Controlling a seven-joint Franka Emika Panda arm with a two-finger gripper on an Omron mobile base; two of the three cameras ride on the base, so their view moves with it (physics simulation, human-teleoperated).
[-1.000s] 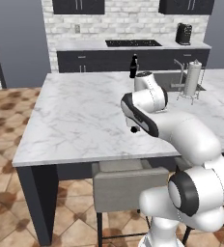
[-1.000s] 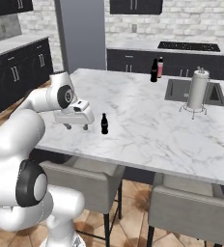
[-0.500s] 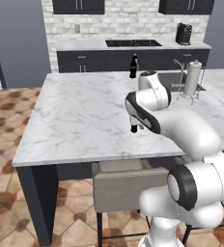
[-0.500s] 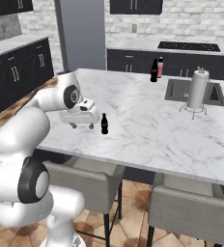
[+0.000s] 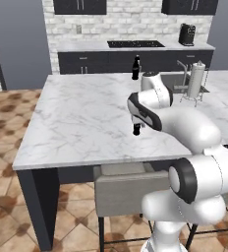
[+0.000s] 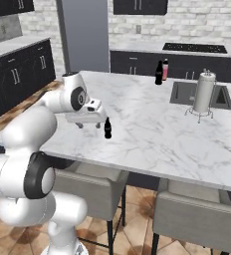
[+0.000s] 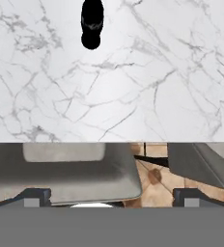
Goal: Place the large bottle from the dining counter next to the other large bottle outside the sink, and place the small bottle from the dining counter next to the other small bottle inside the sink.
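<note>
White marble dining counter (image 6: 152, 129) carries the small bottle (image 6: 107, 128) just beside the wide-open gripper (image 6: 90, 124), which should lower squarely around its body before closing gently.

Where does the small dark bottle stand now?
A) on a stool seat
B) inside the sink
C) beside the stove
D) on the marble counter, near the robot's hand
D: the small dark bottle stands upright on the marble counter, just beside the hand, far from the sink.
</note>
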